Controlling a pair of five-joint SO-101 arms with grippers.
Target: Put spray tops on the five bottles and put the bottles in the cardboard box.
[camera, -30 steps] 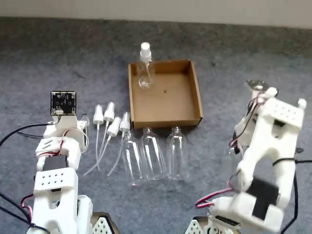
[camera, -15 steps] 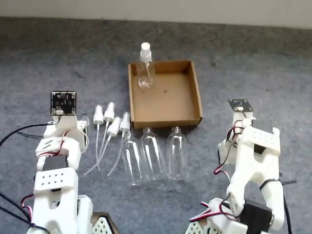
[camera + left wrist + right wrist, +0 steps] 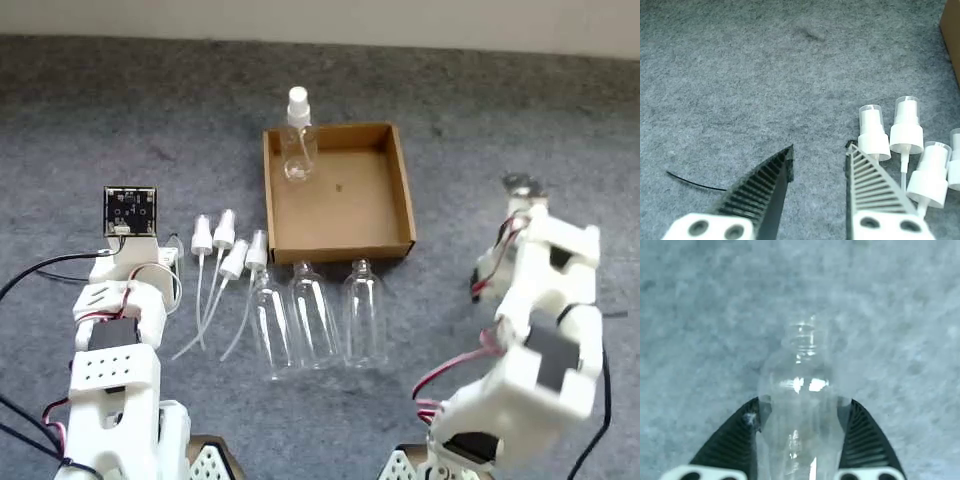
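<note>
Right end effector (image 3: 801, 402) is closed around the body of a clear, uncapped bottle (image 3: 800, 365), whose open neck points away from the wrist over the grey worktop (image 3: 130, 120). Over the last second the right arm (image 3: 545, 290) has dipped back toward its base and then swung out again. Its wrist now sits to the right of the cardboard box (image 3: 404, 190), near where it was a second ago, though the arm is folded differently. That suggests the bottle is being carried and repositioned, probably to be offered up for a top.

Nothing else has shifted. The left end effector (image 3: 819, 149) hangs with its jaws part open and empty just beside the four loose spray tops (image 3: 873, 132). Three bare bottles (image 3: 313, 315) lie side by side just in front of the box. One capped bottle (image 3: 298, 150) stands at the box's far left corner. By that count four bottles await tops.
</note>
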